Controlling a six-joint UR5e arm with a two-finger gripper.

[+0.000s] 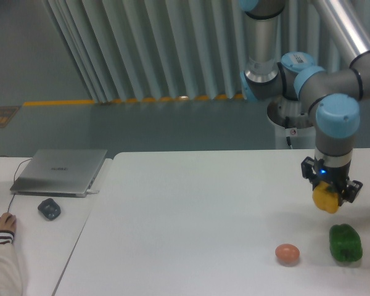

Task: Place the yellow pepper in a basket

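Observation:
The yellow pepper (325, 200) hangs a little above the white table (191, 222) at the right side, held from above between the fingers of my gripper (328, 196). The gripper is shut on it, and the pepper's top and stem are hidden inside the fingers. No basket is in view.
A green pepper (345, 243) lies on the table just below and right of the held pepper, with an orange-brown egg-like ball (287, 253) to its left. On the left desk sit a closed laptop (60, 171), a dark mouse (49, 209) and a person's hand (1, 223).

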